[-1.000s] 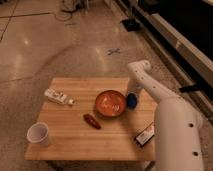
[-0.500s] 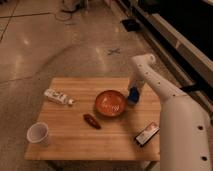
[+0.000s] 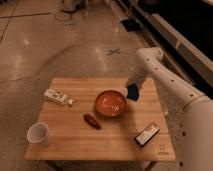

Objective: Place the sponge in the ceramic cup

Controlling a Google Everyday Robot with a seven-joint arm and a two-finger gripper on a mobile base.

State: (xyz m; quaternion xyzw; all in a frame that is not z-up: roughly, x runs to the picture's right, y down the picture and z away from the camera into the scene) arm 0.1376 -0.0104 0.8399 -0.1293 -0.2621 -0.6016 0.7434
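Observation:
The sponge (image 3: 133,92) is a small dark blue block hanging just off the right rim of the orange bowl (image 3: 110,103). My gripper (image 3: 132,86) comes down onto it from the white arm at the right and is shut on it, holding it well above the table. The ceramic cup (image 3: 39,134), plain white, stands upright near the table's front left corner, far from the gripper.
A wooden table (image 3: 100,145) carries a white tube (image 3: 58,97) at the left, a small brown object (image 3: 91,121) in front of the bowl, and a black-and-red flat box (image 3: 147,134) at the front right. My white arm (image 3: 170,85) spans the right side.
The sponge has risen a good way beside the bowl, with the gripper on it. The arm's upper part has moved up and to the right.

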